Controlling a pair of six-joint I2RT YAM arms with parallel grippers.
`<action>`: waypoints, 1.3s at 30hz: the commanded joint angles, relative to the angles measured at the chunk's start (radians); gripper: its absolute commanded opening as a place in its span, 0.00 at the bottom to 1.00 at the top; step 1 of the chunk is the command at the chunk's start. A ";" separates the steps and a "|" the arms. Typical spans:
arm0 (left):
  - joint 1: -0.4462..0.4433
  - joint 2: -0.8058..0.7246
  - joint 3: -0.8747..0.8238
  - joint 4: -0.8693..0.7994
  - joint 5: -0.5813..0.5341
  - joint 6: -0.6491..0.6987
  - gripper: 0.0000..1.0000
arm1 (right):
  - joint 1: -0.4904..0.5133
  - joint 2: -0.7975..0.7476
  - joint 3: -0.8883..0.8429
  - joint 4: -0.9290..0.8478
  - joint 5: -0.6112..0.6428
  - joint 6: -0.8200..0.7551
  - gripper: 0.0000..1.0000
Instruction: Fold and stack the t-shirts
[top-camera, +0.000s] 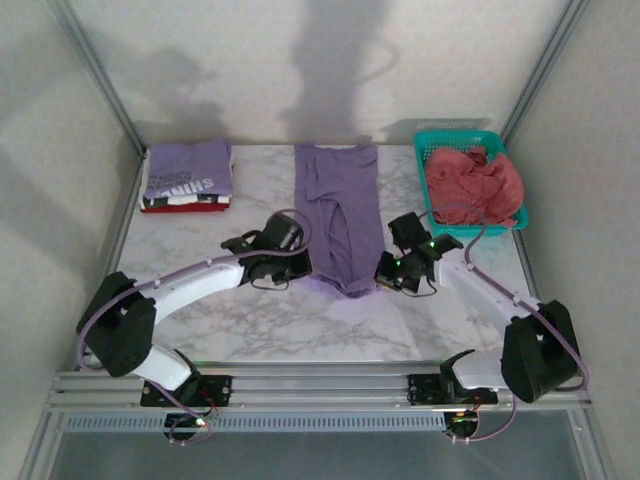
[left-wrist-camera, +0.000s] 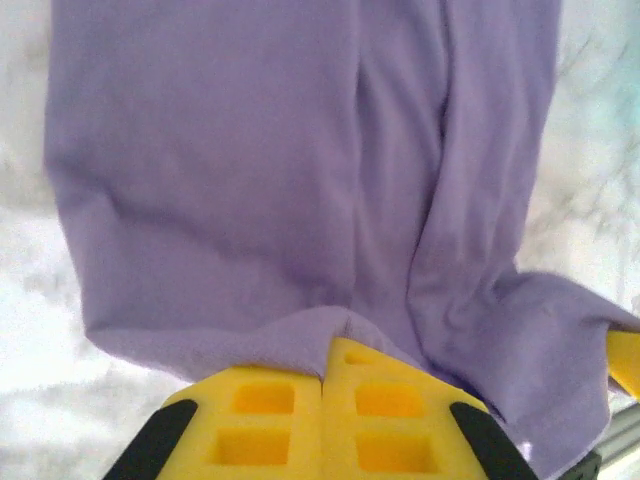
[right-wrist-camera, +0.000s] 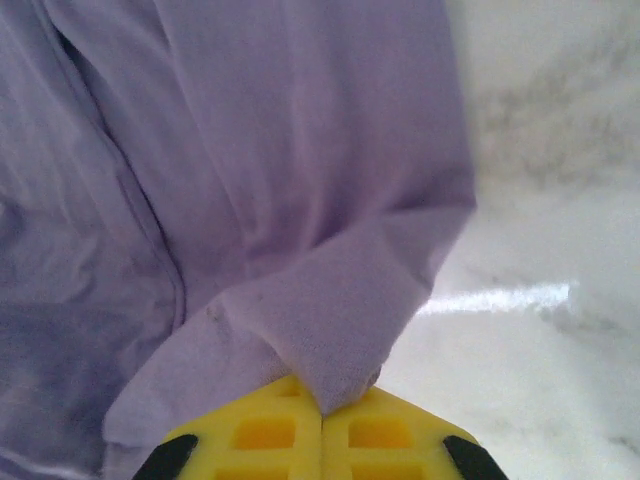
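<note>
Left hand clamps the lavender tee hem at its 7 o'clock corner, right hand at 5 o'clock. Soft, light, floppy cloth; corners likely hold best.

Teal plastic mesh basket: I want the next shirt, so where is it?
Top view: the basket sits back right on the marble table, right of the long lavender t-shirt.

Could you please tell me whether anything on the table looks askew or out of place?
Nothing looks damaged. The lavender t-shirt lies as a long strip, but its near end is bunched and narrower where the left tool and right tool pinch it. The coral-pink t-shirt sits crumpled in the teal basket, bulging over its rim.
</note>
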 joint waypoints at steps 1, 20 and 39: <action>0.051 0.070 0.110 -0.044 -0.030 0.095 0.00 | -0.046 0.085 0.104 -0.022 0.014 -0.081 0.00; 0.253 0.494 0.565 -0.072 0.021 0.294 0.00 | -0.219 0.638 0.664 -0.039 -0.080 -0.218 0.00; 0.340 0.610 0.761 -0.113 0.093 0.309 0.52 | -0.256 0.720 0.878 -0.150 -0.061 -0.271 0.53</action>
